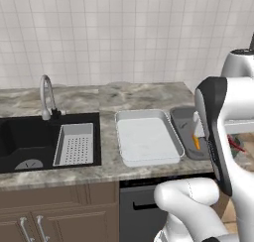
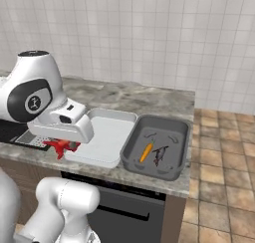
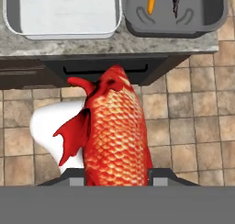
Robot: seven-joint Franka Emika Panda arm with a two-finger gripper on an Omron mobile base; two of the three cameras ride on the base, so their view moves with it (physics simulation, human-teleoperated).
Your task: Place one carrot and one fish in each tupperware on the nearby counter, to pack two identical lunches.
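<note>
red fish [image 3: 114, 136]: lower middle of the hand view, clamped in the gripper [image 3: 117, 179], head pointing toward the cabinet front; in the right base view its red fins hang under the hand at middle left.
pale tupperware [image 2: 107, 132]: middle of the right base view, nothing in it yet; upper left of the hand view.
dark tupperware [image 2: 172, 162]: just right of the pale one, holding a carrot [image 2: 146, 152] and a blackish fish [image 2: 159, 155] side by side.
stage: judged as carrying the red fish toward the pale tray; that tray has neither fish nor carrot.
surface [image 2: 124, 95]: marbled top, trays near its front edge.
sink basket [image 1: 74, 144]: left of the pale tray in the left base view.
risk: the fish hangs over the tiled floor [image 3: 197, 117], short of the surface edge; an early release would drop it there.
risk: drifting right would put a second fish in the dark tray, leaving the lunches unequal.
</note>
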